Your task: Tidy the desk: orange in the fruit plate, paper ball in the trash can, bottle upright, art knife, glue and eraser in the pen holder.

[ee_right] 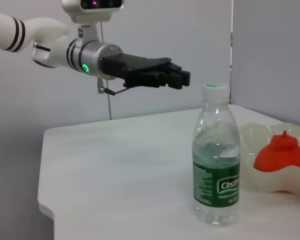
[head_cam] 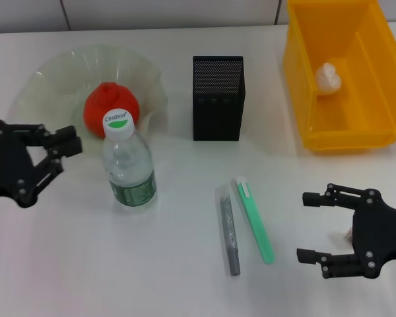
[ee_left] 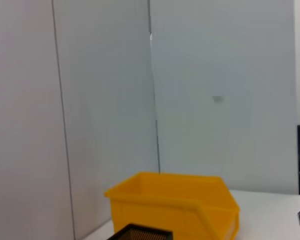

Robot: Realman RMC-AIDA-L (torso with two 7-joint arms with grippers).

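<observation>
Orange-red and round, the orange (head_cam: 111, 109) is already sitting in the pale green ruffled glass fruit plate (head_cam: 53, 79) near the far left corner of the white desk (head_cam: 171, 264). You are also seeing the crumpled white paper ball (head_cam: 328, 78) lying inside the bright yellow plastic trash can (head_cam: 303, 79) at the far right corner, and the clear water bottle (head_cam: 127, 162) with its dark green label standing upright just in front of the plate.

What is waiting now, by my reading, is the stationery. A mint-green art knife (head_cam: 255, 221) and a grey glue stick (head_cam: 229, 231) are lying side by side near the front edge, middle of the desk, close together though contact is hard to tell, with long axes running from the front edge toward the far edge. The black mesh pen holder (head_cam: 218, 98) is standing beyond them, at the far middle.

Your right gripper (head_cam: 314, 226) is hovering near the front right corner with its fingers spread apart and empty; the knife is lying just to its left, so this arm is the nearer one. A small pale object (head_cam: 348, 232), possibly the eraser, is peeking out beside that gripper, too hidden to be sure. Your left gripper (head_cam: 69, 140) is hanging at the left edge beside the bottle, fingers drawn together, holding nothing.
</observation>
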